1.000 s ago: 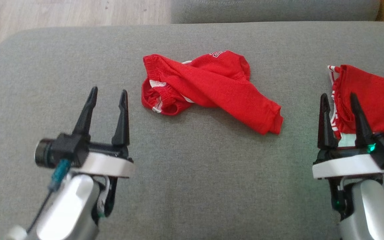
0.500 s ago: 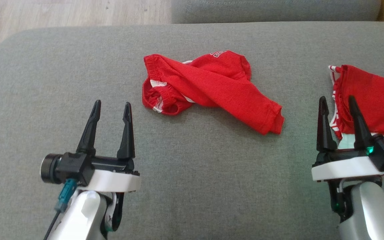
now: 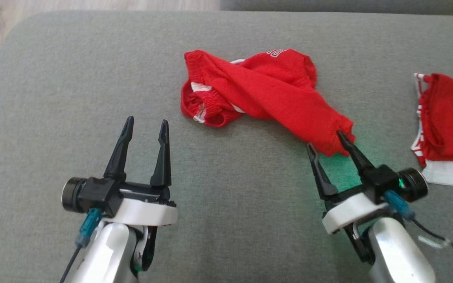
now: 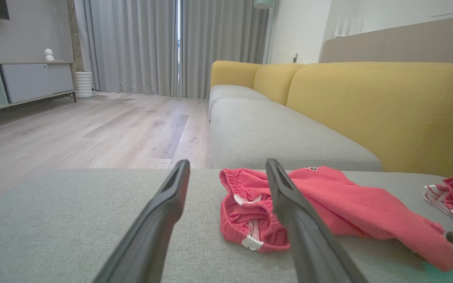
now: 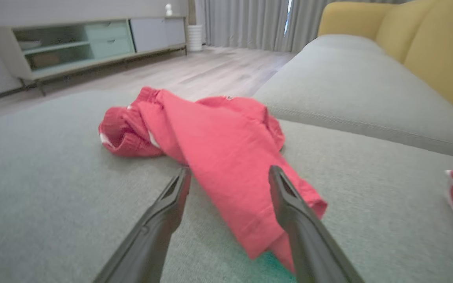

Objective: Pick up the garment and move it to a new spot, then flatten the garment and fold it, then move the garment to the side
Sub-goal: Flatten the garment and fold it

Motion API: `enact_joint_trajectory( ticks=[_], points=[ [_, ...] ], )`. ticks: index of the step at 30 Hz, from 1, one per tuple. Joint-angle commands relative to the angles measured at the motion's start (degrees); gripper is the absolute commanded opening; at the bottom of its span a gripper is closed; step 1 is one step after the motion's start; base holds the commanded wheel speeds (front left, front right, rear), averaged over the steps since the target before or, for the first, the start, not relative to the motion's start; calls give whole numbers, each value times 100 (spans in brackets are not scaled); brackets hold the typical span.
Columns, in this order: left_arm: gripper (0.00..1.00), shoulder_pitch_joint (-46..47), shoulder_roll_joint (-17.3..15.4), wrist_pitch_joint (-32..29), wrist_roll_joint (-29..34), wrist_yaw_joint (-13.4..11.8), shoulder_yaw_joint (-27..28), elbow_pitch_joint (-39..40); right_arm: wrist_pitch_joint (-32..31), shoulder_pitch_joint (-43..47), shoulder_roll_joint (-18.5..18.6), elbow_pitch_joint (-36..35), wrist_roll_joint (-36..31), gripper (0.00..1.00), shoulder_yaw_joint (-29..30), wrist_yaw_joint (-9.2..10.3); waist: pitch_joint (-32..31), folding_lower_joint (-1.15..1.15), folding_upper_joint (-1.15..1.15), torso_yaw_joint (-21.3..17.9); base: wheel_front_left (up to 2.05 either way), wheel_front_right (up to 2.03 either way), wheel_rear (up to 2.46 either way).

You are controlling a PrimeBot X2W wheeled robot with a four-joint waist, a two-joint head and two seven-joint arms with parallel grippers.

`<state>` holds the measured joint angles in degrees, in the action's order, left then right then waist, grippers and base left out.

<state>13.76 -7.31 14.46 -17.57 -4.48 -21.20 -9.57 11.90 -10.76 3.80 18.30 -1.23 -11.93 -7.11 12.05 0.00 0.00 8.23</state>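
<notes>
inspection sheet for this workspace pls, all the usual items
surface: grey sofa cushion, flat
job's things: red garment crumpled, unfolded, mid-cushion
clutter: second red-and-white garment at the right edge
grippers: left gripper open, short of the garment; right gripper open, fingers around its near corner
cables: blue-plugged left cable and right cable at the wrists
surroundings: wood floor, yellow sofa back, grey curtains, sideboard
</notes>
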Motion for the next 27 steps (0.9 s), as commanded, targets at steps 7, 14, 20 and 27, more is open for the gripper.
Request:
enact_joint_trajectory(
  ticks=[7, 14, 20, 27],
  points=[
    [100, 272, 135, 53, 153, 163, 340, 52, -79, -792, 311, 736, -683, 100, -313, -37, 186, 0, 0, 226, 0, 0, 0],
    [100, 269, 227, 53, 228, 258, 439, -10, -10, -1063, 282, 1286, -994, 77, -211, -37, 223, 0, 0, 298, 0, 0, 0],
    [100, 255, 282, 53, 300, 327, 536, -82, 167, -1219, 174, 1489, -970, 0, -204, -37, 187, 0, 0, 211, 0, 0, 0],
    [100, 175, 320, 53, 349, 422, 601, -209, 292, -1155, 56, 965, -395, 0, -717, -37, -88, 0, 0, -46, 0, 0, 0]
  ],
)
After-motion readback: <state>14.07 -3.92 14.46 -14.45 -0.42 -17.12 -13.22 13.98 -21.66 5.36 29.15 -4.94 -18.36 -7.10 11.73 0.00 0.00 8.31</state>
